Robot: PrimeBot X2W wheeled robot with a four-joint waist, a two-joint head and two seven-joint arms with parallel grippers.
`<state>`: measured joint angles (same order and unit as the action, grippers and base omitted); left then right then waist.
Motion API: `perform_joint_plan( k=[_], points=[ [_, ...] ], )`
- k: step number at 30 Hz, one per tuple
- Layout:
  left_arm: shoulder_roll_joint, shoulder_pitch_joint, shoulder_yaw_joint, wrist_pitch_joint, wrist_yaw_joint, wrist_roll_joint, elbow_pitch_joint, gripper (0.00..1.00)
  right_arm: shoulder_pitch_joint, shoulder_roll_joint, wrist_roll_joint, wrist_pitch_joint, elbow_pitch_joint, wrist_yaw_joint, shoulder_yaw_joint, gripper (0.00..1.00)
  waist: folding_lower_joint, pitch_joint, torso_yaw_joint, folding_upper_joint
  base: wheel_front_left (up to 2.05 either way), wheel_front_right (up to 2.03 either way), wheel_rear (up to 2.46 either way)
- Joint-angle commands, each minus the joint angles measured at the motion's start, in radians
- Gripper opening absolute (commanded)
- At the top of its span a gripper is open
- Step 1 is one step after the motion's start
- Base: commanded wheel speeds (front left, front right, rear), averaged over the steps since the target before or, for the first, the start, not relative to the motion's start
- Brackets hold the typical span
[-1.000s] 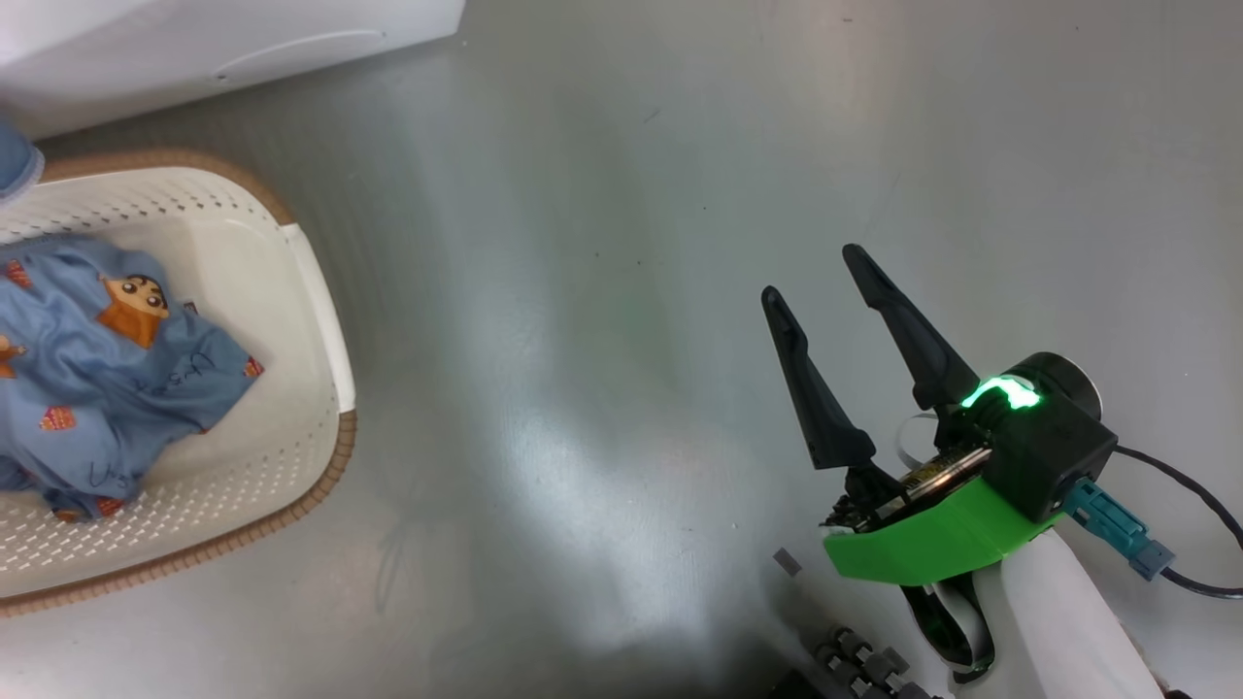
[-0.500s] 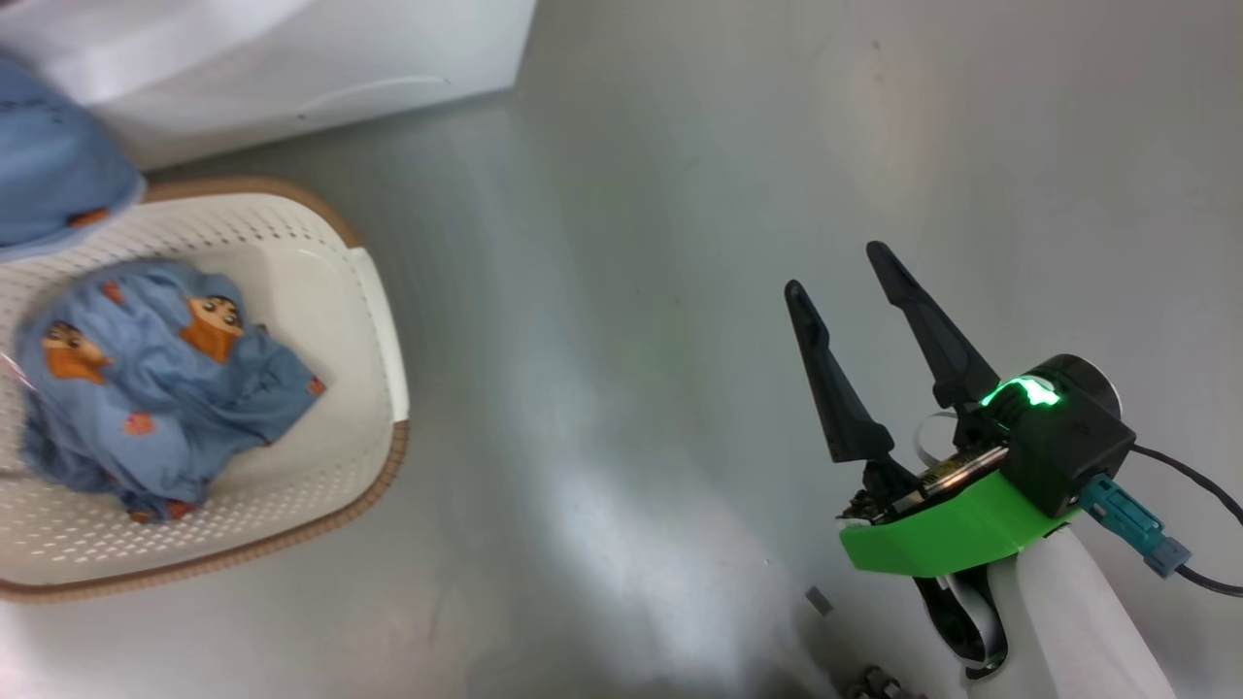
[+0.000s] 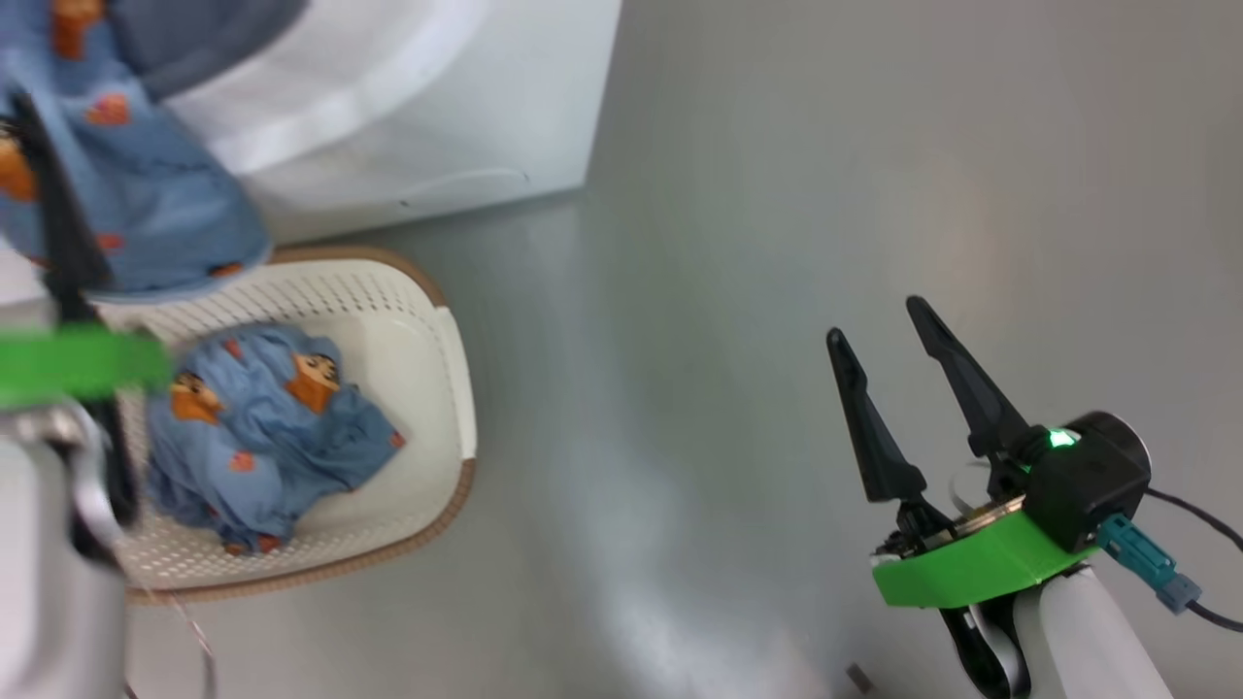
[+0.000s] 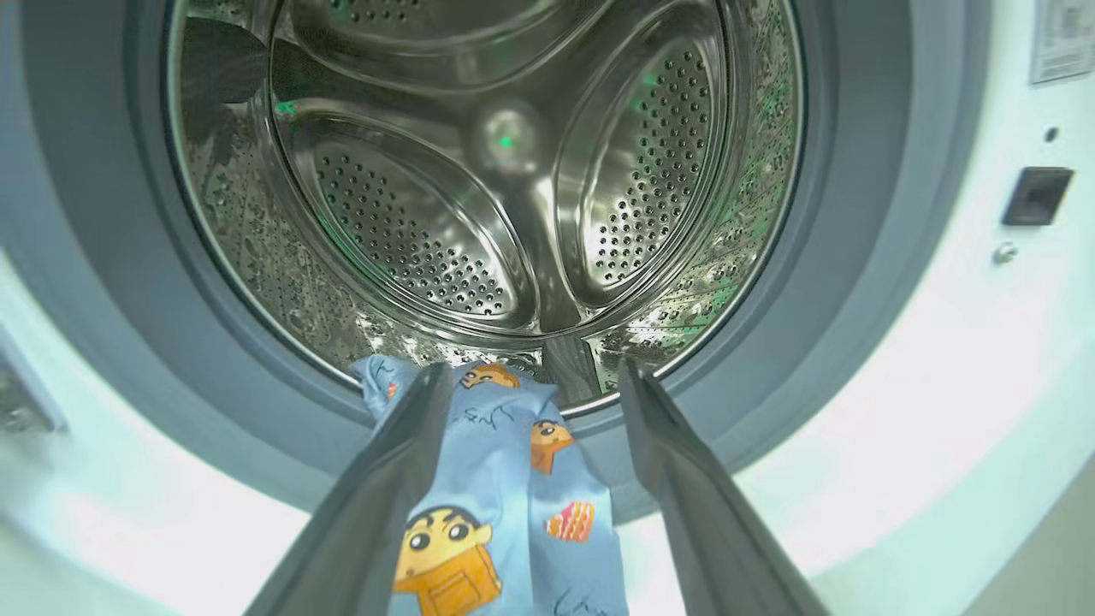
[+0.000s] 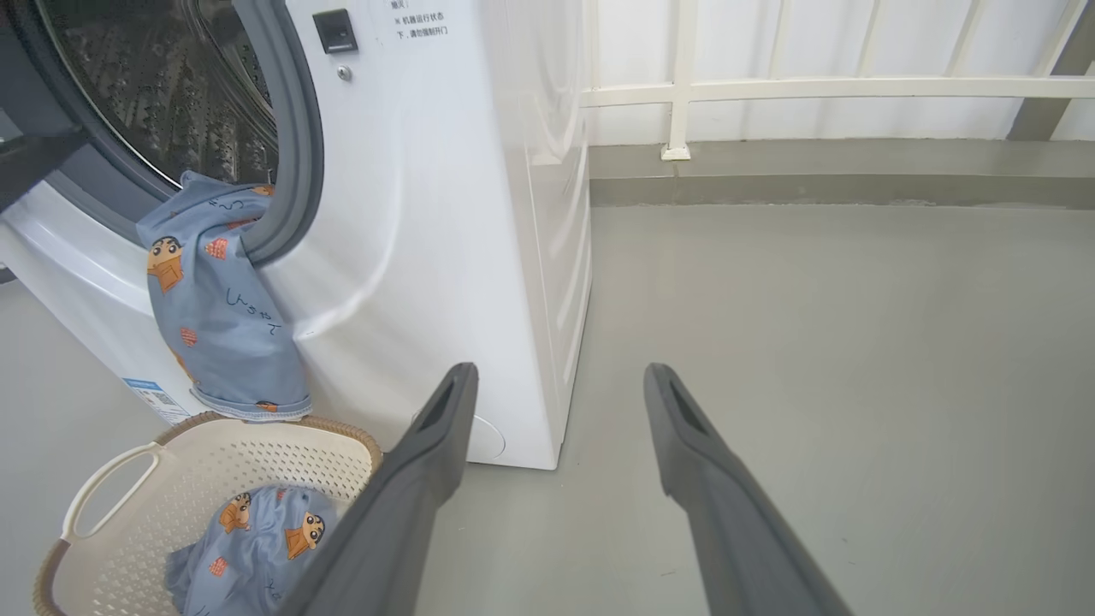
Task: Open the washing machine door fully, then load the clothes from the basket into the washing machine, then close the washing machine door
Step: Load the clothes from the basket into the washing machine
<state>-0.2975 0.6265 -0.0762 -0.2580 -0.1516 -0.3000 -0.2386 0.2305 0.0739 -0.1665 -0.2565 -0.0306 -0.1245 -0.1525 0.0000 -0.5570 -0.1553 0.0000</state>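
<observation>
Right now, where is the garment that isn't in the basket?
At the left of the right wrist view, the garment hangs over the door seal of the washing machine and down its white front, hem close above the basket.

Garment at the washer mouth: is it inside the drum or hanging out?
Mostly hanging out. The garment drapes over the door seal and down the washer front, its hem just above the basket.

Plain grey floor (image 5: 855, 342), smooth and a bit shiny, runs back to a low grey kerb (image 5: 813, 175). A white railing (image 5: 770, 85) stands along the kerb, with one post's foot (image 5: 675, 152) sitting on it. There's a dark slanted post (image 5: 1048, 94) past the railing's end, and a tiny grey scrap (image 3: 857, 677) on the floor.
</observation>
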Motion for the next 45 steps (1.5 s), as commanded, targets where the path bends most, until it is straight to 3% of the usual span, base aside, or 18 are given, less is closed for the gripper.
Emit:
perform_joint_plan(
  k=[1, 10, 17, 27, 45],
  points=[
    [-0.028, -0.052, 0.029, -0.004, -0.015, 0.009, 0.058, 1.00, -0.033, 0.004, 0.010, 0.002, -0.019, -0.006, -0.016, 1.00, 0.0000, 0.060, 0.041, 0.0000, 0.00, 0.00, 0.00],
    [0.043, -0.413, 0.015, -0.004, -0.078, 0.028, 0.278, 1.00, -0.107, 0.003, 0.026, 0.039, -0.017, -0.006, 0.007, 1.00, 0.0000, 0.206, 0.084, 0.0000, 0.00, 0.00, 0.00],
    [0.081, -0.561, -0.031, -0.004, -0.074, 0.020, 0.293, 1.00, -0.179, 0.002, 0.036, 0.069, -0.024, -0.006, 0.040, 1.00, 0.0000, 0.314, 0.129, 0.0000, 0.00, 0.00, 0.00],
    [0.088, -0.660, -0.070, 0.024, -0.072, 0.013, 0.269, 1.00, -0.247, -0.009, 0.042, 0.102, -0.051, -0.006, 0.035, 1.00, 0.0000, 0.406, 0.145, 0.0000, 0.00, 0.00, 0.00],
    [0.091, -0.665, -0.089, 0.035, -0.074, -0.002, 0.242, 1.00, -0.266, -0.016, 0.040, 0.114, -0.069, -0.006, 0.024, 1.00, 0.0000, 0.419, 0.136, 0.0000, 0.00, 0.00, 0.00]
  ],
)
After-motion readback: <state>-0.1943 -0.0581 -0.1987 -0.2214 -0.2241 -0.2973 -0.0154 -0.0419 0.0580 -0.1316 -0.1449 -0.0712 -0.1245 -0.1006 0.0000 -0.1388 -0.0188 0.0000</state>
